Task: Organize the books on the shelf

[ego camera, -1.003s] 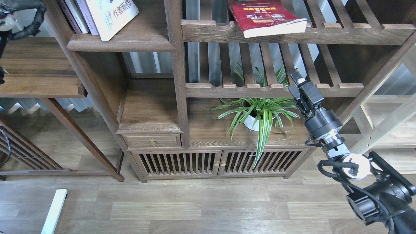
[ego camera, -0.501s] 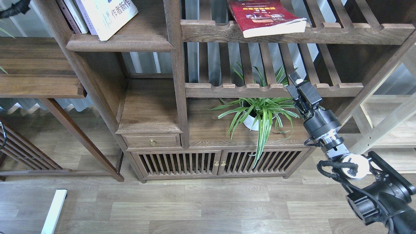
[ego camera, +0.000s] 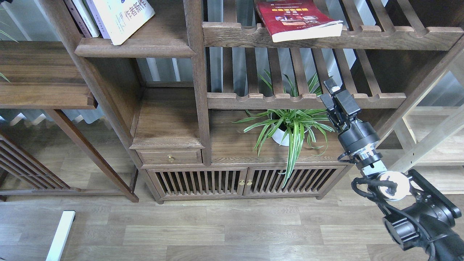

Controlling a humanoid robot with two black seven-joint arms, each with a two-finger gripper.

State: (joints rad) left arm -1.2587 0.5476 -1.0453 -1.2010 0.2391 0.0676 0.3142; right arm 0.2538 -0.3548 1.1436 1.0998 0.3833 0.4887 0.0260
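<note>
Five books show in the head view. At the upper left of the frame, a thin pale lavender-white paperback and a large white paperback with big black Chinese characters stand leaning together on the solid dark-brown wooden shelf board with a rounded front lip. A darker spine and a white one sit left of them. At the upper middle, a dark red paperback with photos on its cover lies flat on a slatted rack with a notched front rail, its corner jutting past the rail.

By my judgement the job is about four fifths done: four books are on the board and one, the red one, is left to move across.

One arm is visible, my right, rising from the lower right corner. My right gripper sits at the right of centre, in front of the lower slatted rail and well below the red book, holding nothing. It is dark and angled, so I cannot tell for sure how far apart its fingers are. My left gripper is out of frame.

One green spider plant in a white pot stands beside the gripper.
</note>
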